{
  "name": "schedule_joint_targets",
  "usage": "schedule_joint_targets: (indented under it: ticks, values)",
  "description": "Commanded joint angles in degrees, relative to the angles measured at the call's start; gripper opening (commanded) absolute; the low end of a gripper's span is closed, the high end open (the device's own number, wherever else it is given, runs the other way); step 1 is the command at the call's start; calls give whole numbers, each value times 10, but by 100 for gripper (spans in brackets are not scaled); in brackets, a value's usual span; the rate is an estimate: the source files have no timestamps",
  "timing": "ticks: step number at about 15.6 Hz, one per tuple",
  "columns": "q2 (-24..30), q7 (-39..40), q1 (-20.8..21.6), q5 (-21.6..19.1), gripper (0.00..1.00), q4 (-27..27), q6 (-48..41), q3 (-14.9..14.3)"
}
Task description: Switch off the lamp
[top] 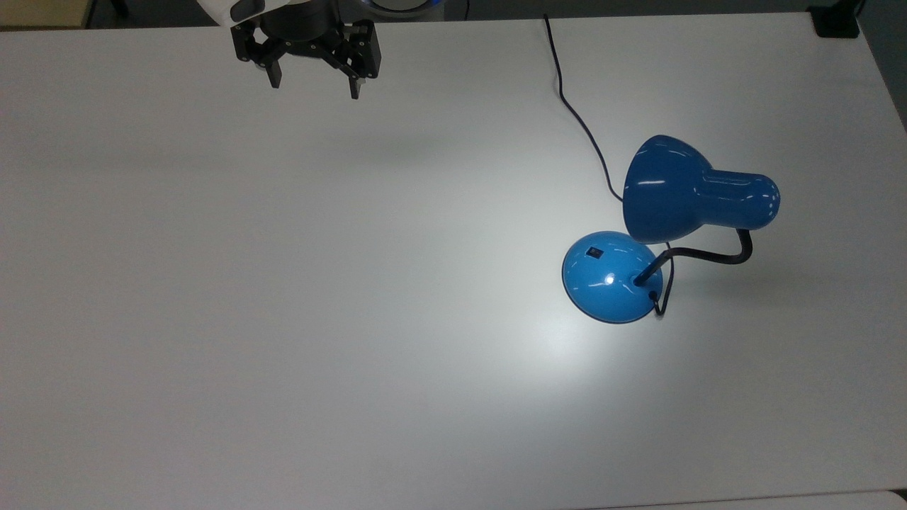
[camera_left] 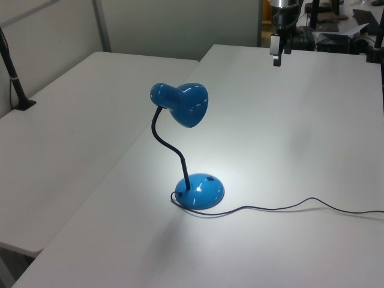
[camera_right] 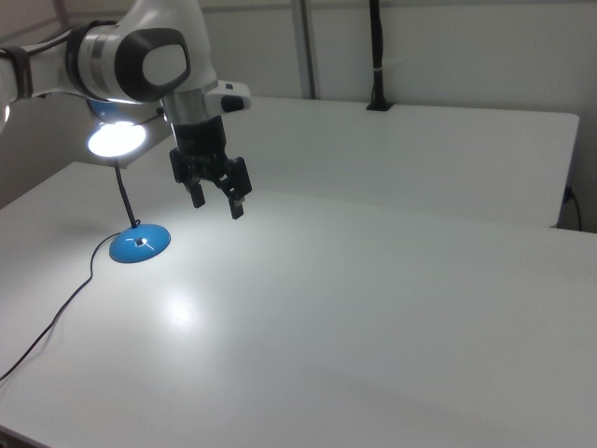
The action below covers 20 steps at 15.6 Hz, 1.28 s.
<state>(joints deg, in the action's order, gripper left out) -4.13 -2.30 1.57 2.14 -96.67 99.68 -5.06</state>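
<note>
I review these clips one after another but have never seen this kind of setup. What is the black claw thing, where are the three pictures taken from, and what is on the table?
The black claw is the gripper of a robot arm: two fingers that can pinch or press things. Here it is open, holds nothing and hangs in the air above the white table.

One picture looks straight down from above. The other two look across the table from opposite sides; in the right view the white arm and its gripper are closest to the camera.

On the table stands a blue desk lamp with a bent black neck, and its dark cord runs off the table edge. The lamp is lit: the shade glows in the right view and a bright patch lies on the table beside the base. The small black switch sits on the base, far from the gripper.
</note>
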Motion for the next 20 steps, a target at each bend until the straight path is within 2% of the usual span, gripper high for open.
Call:
schedule_joint_targets:
  ticks: [1, 5, 7, 10, 20]
  values:
    - [7, 57, 1, -30, 53, -1, -13, -19]
    - [6, 72, 2, -35, 7, -1, -18, -20]
    - [5, 70, 1, -44, 0, -1, -18, -21]
    - [4, 69, 1, -67, 0, -1, -18, -27]
    - [-19, 63, 14, -224, 0, -18, -19, -31]
